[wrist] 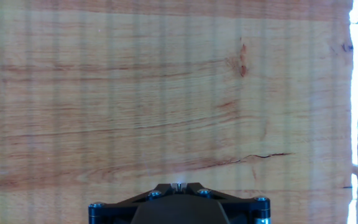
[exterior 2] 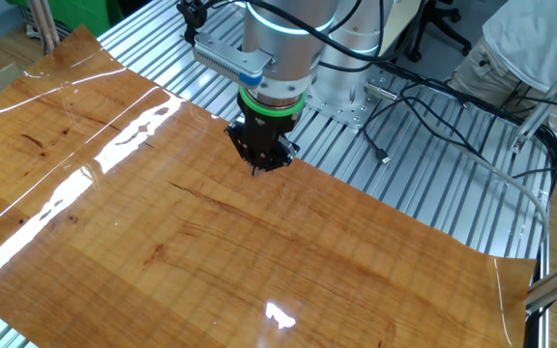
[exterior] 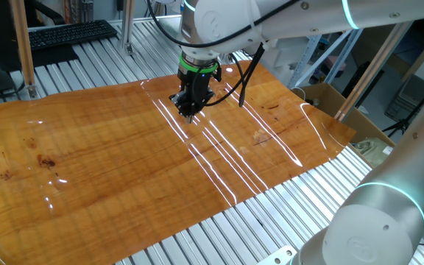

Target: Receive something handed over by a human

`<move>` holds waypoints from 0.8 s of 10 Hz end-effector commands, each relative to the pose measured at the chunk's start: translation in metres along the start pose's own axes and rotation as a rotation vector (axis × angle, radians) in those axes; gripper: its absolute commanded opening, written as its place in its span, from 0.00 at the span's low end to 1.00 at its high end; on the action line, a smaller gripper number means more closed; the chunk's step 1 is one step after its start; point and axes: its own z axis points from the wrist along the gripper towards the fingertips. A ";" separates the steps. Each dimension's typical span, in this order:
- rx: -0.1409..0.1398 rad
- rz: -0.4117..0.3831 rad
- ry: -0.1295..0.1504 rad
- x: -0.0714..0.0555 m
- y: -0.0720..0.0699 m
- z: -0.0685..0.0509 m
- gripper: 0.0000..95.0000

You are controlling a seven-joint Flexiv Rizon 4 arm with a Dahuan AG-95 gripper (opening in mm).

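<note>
Black two-finger gripper (exterior 2: 259, 166) hangs low over glossy wood-grain table sheet (exterior 2: 162, 242), tips together, holding nothing; small red object and human hand not in view; judgement: lift, spread the tips, wait for a hand, perhaps from 3 o'clock.

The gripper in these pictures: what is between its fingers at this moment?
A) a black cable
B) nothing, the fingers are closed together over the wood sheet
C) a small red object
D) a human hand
B: the gripper hangs over the bare wood sheet with its fingers meeting at the tip, and no red object or hand is seen.
</note>
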 end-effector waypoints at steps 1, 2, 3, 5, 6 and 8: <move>-0.001 0.009 0.004 0.000 0.000 0.000 0.00; -0.001 0.009 0.003 0.000 0.000 0.001 0.00; -0.008 0.007 0.005 0.000 0.000 0.001 0.00; -0.008 0.031 0.018 -0.001 0.001 0.003 0.00; -0.007 0.053 0.037 0.000 0.002 0.005 0.20; -0.009 0.099 0.058 0.002 0.005 0.013 0.40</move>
